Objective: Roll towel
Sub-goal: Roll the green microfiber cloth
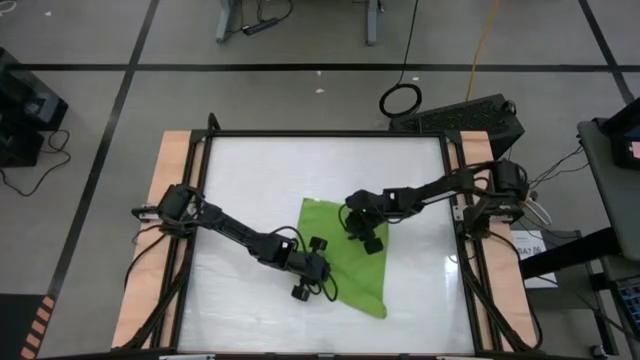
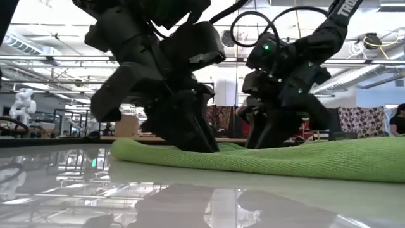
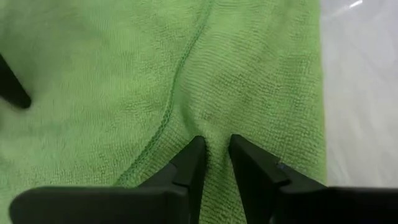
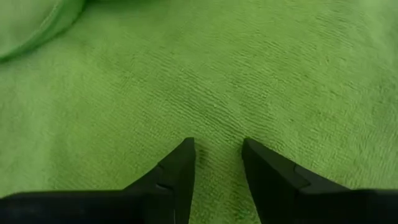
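Towel front and centre, both grippers pressed in!
Left gripper pinches a soft fold; right gripper bites loosely. Limp cloth: grab the edge.

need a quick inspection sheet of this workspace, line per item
surface: glossy white table with wooden side strips, mostly bare
job's things: lime-green towel lying flat right of centre, not yet rolled; a stitched seam and slight puckers show in the left wrist view
clutter: nothing seen on the table
grippers: left pincer pressed on the towel near its edge, fingers narrowly apart with cloth pinched between them; right pincer down on the towel's upper part, fingers partly apart on the cloth
cables: wires along both arms; loose cables on the floor, including a black coil
surroundings: grey floor with dark tape lines, equipment at right
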Controlling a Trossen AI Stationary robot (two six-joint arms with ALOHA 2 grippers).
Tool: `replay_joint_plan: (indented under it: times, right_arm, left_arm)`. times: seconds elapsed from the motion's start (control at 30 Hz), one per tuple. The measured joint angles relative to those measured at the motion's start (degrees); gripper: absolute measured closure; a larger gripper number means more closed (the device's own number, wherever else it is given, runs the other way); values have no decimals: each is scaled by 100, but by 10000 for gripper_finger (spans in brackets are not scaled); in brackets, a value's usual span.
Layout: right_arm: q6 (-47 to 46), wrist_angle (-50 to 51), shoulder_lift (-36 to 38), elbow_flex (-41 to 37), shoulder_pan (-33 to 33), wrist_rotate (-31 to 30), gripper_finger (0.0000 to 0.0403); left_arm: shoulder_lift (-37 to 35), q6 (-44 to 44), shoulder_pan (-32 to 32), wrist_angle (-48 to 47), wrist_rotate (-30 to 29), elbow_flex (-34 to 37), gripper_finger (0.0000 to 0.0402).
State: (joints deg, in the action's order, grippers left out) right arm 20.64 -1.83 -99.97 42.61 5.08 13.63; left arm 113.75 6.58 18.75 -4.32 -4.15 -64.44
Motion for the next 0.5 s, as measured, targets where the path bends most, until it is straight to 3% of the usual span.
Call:
replay_joint_plan:
  times: [0.17,0.5]
  right_arm:
    - [-630,184,-14,9,135,-72,273]
    - [-2651,836,442,-19,-28,-366,274]
  left_arm:
    - [-325,298,112,-947,-693,17,324]
    - [-600,283,-31,-3884,-1883,19,341]
